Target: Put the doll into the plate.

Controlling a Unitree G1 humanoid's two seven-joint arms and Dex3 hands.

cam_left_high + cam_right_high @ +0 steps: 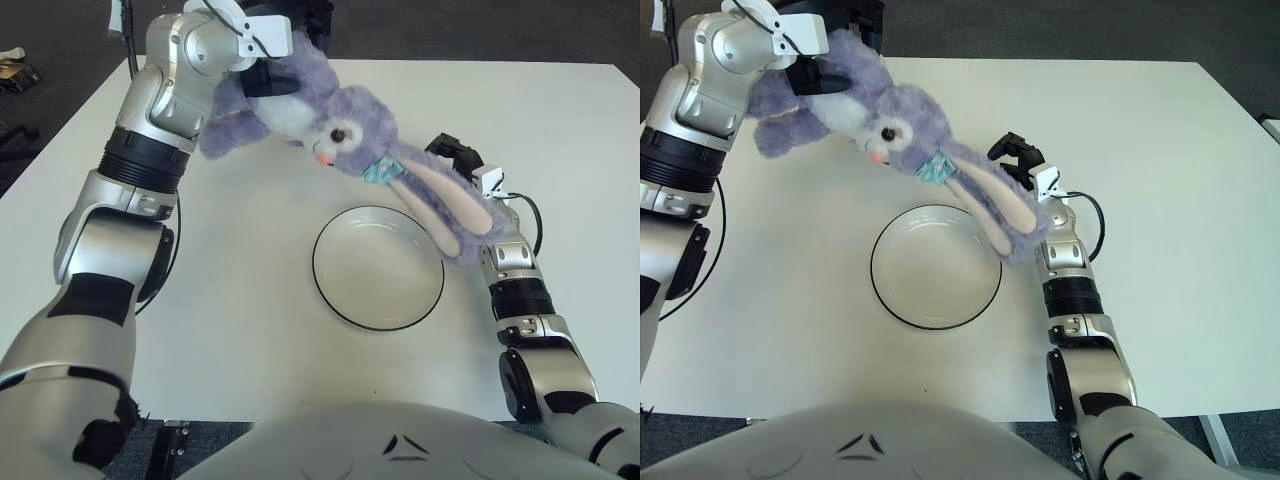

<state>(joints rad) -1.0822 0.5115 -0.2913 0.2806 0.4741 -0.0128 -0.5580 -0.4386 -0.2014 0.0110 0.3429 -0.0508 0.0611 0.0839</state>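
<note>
Above plate (378, 268), left hand (262, 62) grips doll (330, 115); right hand (462, 160) nearly closed, no writing

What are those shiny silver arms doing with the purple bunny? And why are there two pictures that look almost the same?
Those arms belong to a robot. Two cameras in its head, like eyes, look down at a white table, so you get two nearly matching pictures. The left hand grips a purple toy bunny by its body and holds it in the air. The bunny's long ears hang over the rim of an empty plate. The right hand is nearly closed beside the ears. The bunny should end up in that plate.
</note>
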